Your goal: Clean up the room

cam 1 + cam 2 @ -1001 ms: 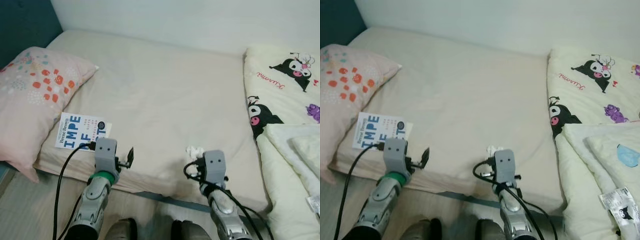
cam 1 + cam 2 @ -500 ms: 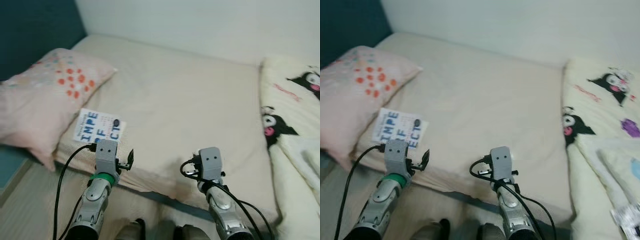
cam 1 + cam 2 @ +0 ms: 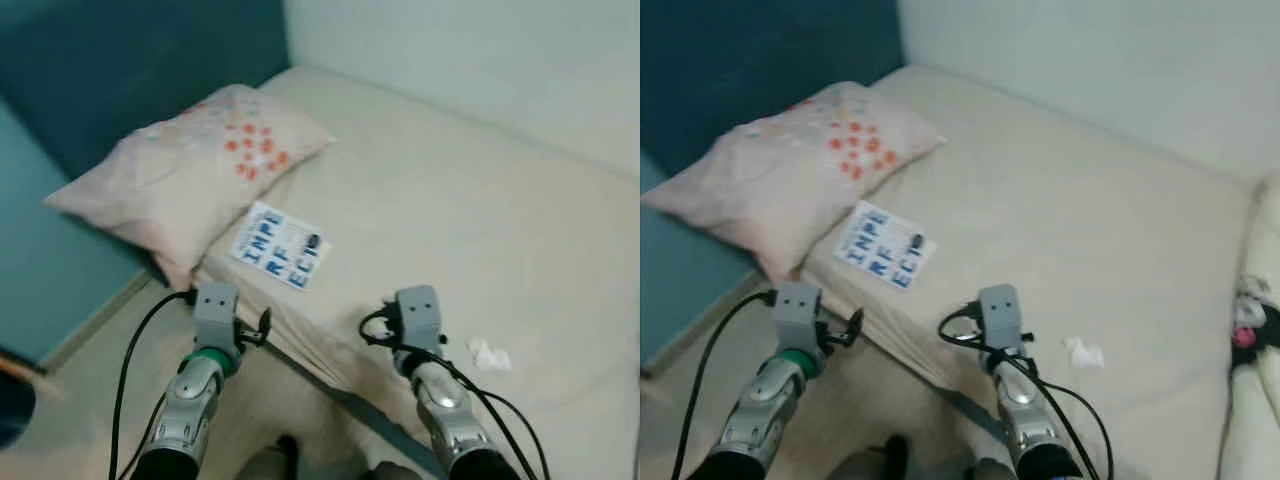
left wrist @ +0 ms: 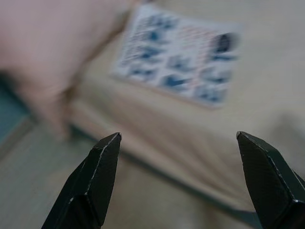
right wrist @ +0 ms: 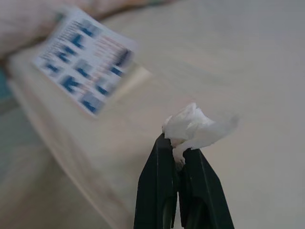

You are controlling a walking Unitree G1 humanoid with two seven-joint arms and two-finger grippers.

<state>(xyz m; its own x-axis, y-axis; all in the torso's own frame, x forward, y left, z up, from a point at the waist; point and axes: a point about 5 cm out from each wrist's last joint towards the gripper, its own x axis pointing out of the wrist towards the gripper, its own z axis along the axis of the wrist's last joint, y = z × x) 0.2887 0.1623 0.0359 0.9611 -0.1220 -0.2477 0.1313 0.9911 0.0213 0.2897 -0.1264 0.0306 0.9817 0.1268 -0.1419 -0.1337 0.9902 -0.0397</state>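
Tissue wad [image 5: 193, 126] sits clenched in my right gripper [image 5: 177, 145], lower centre, for disposal; left gripper [image 4: 177, 138] gapes, facing the book [image 4: 178, 59].

A pillow [image 3: 190, 175] is lying at the far left of the bed [image 3: 480, 230], and a book [image 3: 281, 259] is resting on the bed just right of it, near the edge. A crumpled tissue [image 3: 489, 354] is lying on the bed well to the right of the book.
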